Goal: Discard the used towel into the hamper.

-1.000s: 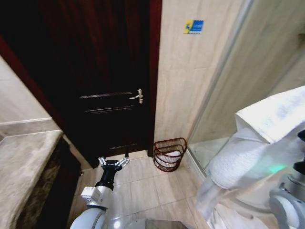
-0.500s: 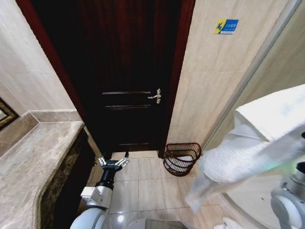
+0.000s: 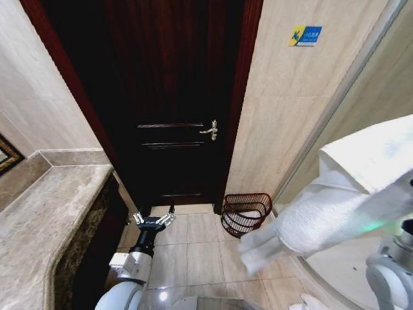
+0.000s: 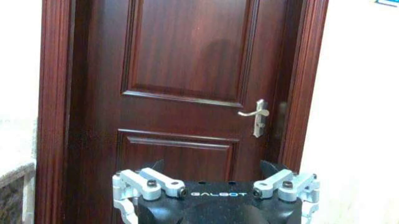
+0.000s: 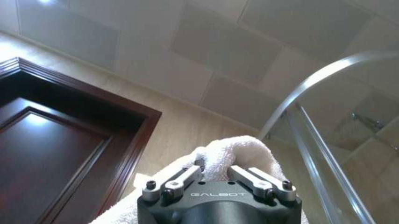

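The towel (image 3: 342, 200) is white, thick and terry-looped, bunched into a long roll that crosses the head view from 3 o'clock down toward 5 o'clock, its loose end (image 3: 255, 248) hanging free in the air above the floor. The right gripper (image 5: 219, 175) has it: in the right wrist view the jaws are clamped on a fold of white cloth, held high with wall and shower glass beyond. This looks like the carry step, towel in hand and not yet released. The hamper (image 3: 246, 214) stands on the tiled floor (image 3: 193, 255) at about 5 o'clock from centre, tight in the corner between the dark door (image 3: 171, 97) and the tiled wall, something white already in its bottom. The next move, I judge, calls for bringing the towel over the hamper's open rim before letting go. The left gripper (image 3: 153, 219) hangs low at 7 o'clock beside the worktop (image 3: 45, 213), jaws spread and empty.
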